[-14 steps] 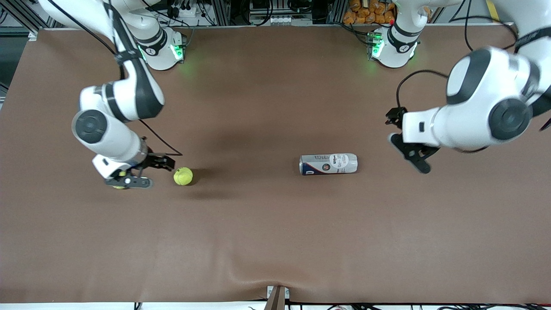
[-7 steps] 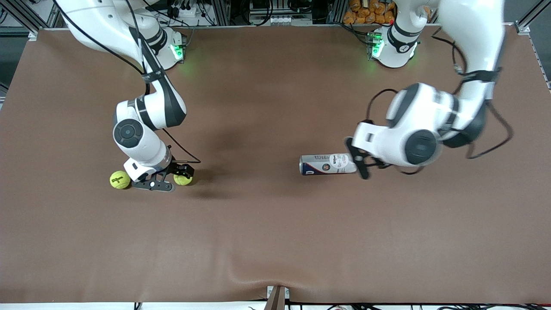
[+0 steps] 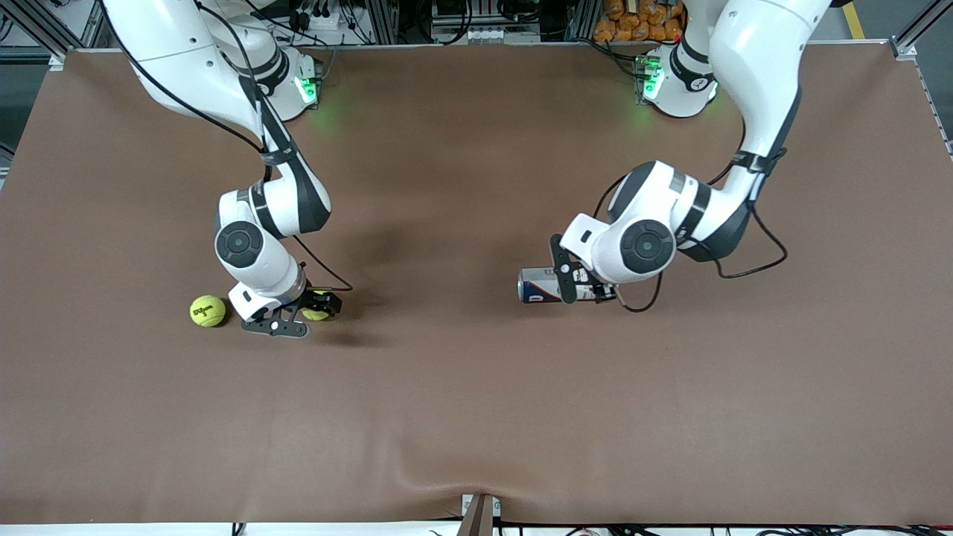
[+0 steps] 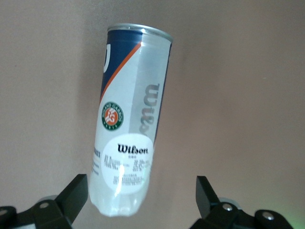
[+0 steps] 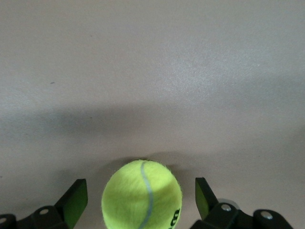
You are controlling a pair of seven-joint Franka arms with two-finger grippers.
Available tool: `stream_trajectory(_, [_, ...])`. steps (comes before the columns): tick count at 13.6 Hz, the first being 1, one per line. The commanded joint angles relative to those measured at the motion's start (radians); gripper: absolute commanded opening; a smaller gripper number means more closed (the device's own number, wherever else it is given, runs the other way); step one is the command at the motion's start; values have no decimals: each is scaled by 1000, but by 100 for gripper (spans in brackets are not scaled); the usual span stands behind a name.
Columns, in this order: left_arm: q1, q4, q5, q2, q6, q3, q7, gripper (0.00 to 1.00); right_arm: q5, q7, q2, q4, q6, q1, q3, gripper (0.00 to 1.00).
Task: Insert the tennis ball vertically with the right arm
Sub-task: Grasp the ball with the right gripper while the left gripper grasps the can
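A yellow tennis ball (image 3: pixel 318 313) lies on the brown table between the open fingers of my right gripper (image 3: pixel 301 314). In the right wrist view the ball (image 5: pixel 142 194) sits midway between the fingers (image 5: pixel 76 200), which do not touch it. A white-and-blue Wilson ball can (image 3: pixel 534 285) lies on its side near the table's middle. My left gripper (image 3: pixel 584 286) is open and low over the can's closed end. In the left wrist view the can (image 4: pixel 127 138) reaches between the fingers (image 4: pixel 206 195), nearer one of them, untouched.
A second tennis ball (image 3: pixel 208 310) lies on the table beside my right gripper, toward the right arm's end. The brown mat (image 3: pixel 476 417) covers the whole table. Cables trail from both wrists.
My right gripper has moved from the second ball to straddle the first ball. My left arm has swung in from its end of the table and come down over the can.
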Motion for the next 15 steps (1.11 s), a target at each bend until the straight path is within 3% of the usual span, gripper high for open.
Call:
stream_trajectory(1, [-8, -48, 60, -4, 90, -1, 47, 100, -4, 17, -2, -14, 11, -3, 1, 100])
stream_trajectory(5, [-42, -103, 68, 13, 206, 1, 38, 100, -4, 18, -2, -20, 11, -3, 1, 100])
stream_trajectory(13, [-51, -103, 137, 59, 252, 1, 37, 100, -4, 64, 12, -28, 9, 3, 1, 100])
stream_trajectory(15, [-53, -105, 145, 71, 266, 1, 37, 100, -4, 64, 13, -28, 11, 3, 1, 93])
